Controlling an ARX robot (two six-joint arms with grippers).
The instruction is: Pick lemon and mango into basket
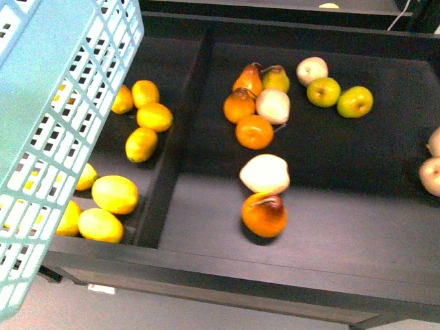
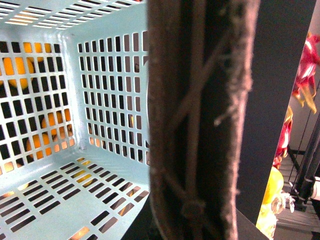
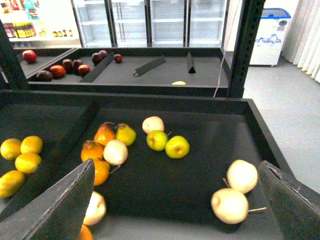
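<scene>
Firstly, wide black tray [image 1: 309, 206] with divider [image 1: 172, 158]; then light blue basket [image 1: 48, 137], tilted, at 9 o'clock of front view. Right gripper [image 3: 177, 164] spread open above tray, gripping nothing. Left gripper: open or closed, cannot tell. Mixed fruits [image 1: 254, 130] in right compartment, toward 12 o'clock. Lemons [image 1: 115, 194] in left compartment, at 8 o'clock, beside basket. Small red fruits [image 3: 57, 71] on far shelf [image 3: 150, 75]; which one mango, cannot tell.

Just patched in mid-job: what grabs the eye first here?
The pale blue slotted basket fills the front view's left edge, tilted over the left compartment, where bright yellow lemons cluster. In the wider right compartment, orange fruits, green apples and pale fruits lie scattered.
</scene>
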